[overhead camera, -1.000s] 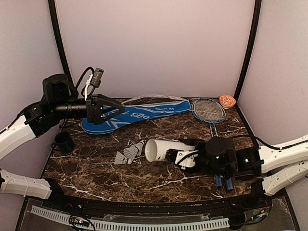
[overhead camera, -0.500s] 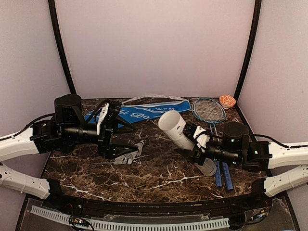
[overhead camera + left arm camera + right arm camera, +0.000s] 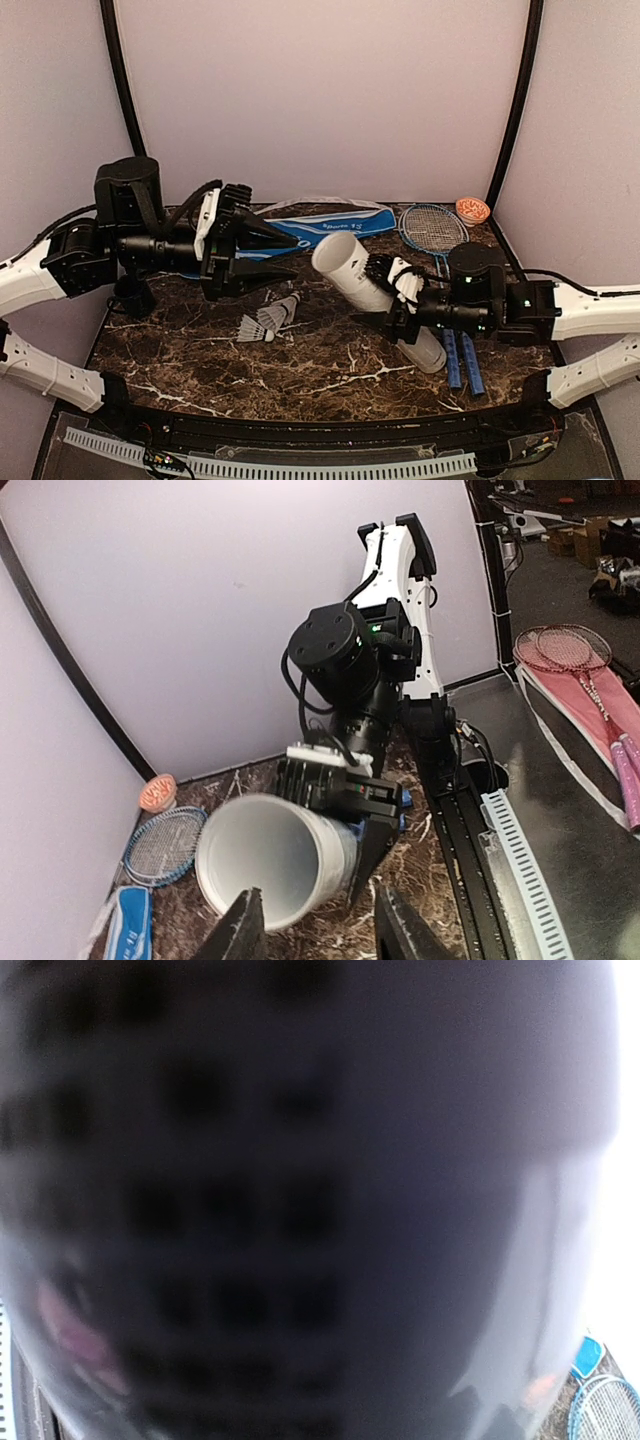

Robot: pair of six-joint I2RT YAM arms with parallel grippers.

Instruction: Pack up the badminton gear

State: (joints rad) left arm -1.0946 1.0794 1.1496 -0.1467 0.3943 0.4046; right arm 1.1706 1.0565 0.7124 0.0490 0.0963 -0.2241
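The tube (image 3: 352,272) is held tilted above the table (image 3: 330,372), right of its middle. Its open mouth is raised toward the left arm, and its lower end sits down by the near right, beside the blue handles of the rackets (image 3: 436,229); whether that end touches the marble cannot be told. The tube is clamped around its middle by the right gripper (image 3: 398,296), and in the right wrist view little else is seen (a blurred wall of tube fills it). The left gripper (image 3: 295,256) is held above the left half of the table with its jaws partly open and nothing between them, aimed at the tube's mouth, which is seen head-on in the left wrist view. Two shuttlecocks (image 3: 268,320) lie on the table below that gripper, left of centre. The cover (image 3: 335,225) is laid along the far edge, with the racket heads just beside its right end. The bowl (image 3: 472,210) sits in the far right corner, and the cup (image 3: 133,296) is at the left edge.
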